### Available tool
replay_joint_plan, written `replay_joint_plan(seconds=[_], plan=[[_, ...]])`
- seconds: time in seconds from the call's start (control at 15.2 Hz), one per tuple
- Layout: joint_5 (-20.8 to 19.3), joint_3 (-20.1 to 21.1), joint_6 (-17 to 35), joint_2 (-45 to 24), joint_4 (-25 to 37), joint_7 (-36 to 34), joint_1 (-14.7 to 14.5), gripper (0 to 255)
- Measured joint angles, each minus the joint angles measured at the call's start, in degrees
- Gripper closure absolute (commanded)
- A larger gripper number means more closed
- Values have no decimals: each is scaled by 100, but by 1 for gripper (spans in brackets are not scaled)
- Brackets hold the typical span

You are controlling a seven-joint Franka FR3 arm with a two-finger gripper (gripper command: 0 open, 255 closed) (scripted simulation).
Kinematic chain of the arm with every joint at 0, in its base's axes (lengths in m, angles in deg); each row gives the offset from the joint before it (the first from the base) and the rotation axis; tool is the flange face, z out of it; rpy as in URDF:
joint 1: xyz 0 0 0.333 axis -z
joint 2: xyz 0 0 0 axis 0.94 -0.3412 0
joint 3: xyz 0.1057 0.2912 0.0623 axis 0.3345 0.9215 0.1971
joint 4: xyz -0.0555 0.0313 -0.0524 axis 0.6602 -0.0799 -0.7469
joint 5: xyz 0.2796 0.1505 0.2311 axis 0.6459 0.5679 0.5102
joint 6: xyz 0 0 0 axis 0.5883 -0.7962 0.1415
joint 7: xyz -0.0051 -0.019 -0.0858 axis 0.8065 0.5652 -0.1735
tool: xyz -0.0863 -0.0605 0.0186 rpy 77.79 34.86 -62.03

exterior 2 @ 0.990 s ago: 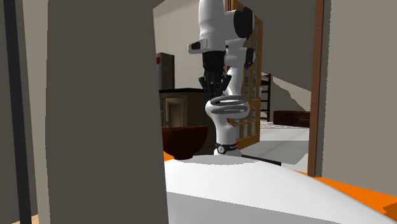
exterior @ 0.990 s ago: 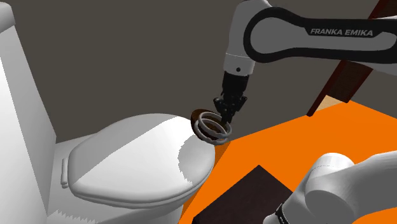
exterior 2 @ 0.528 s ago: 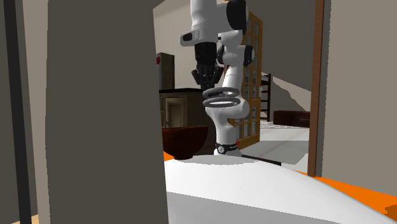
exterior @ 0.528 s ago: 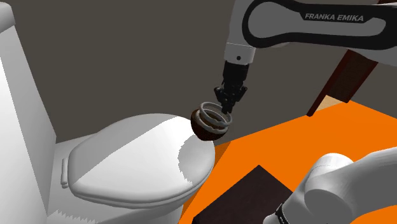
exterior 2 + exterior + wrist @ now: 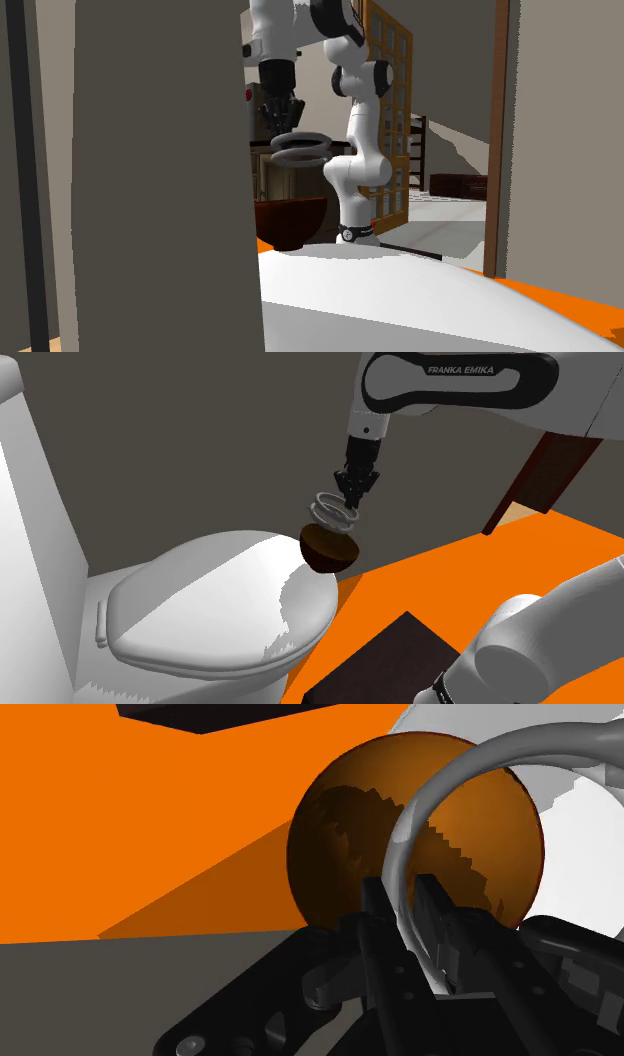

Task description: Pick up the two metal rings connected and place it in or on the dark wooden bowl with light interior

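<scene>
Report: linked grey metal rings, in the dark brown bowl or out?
Out. The black gripper clasps the linked grey rings above the dark brown bowl; the second exterior view shows a gap between them.

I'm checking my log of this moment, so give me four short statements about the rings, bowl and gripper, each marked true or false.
1. The gripper is shut on the rings. True.
2. The rings lie in the bowl. False: they hang above it, held by the gripper.
3. The bowl stands on the toilet lid. False: it stands on the orange surface beside the toilet.
4. The toilet lid is down. True.
</scene>
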Motion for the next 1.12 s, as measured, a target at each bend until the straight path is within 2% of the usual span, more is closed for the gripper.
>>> replay_joint_plan(seconds=[0.13,0.26,1.12], plan=[[-58,-90,2,-253,246,135,63,255],[-71,-108,102,-324,217,165,77,255],[-75,-109,1100,-387,-721,181,79,255]])
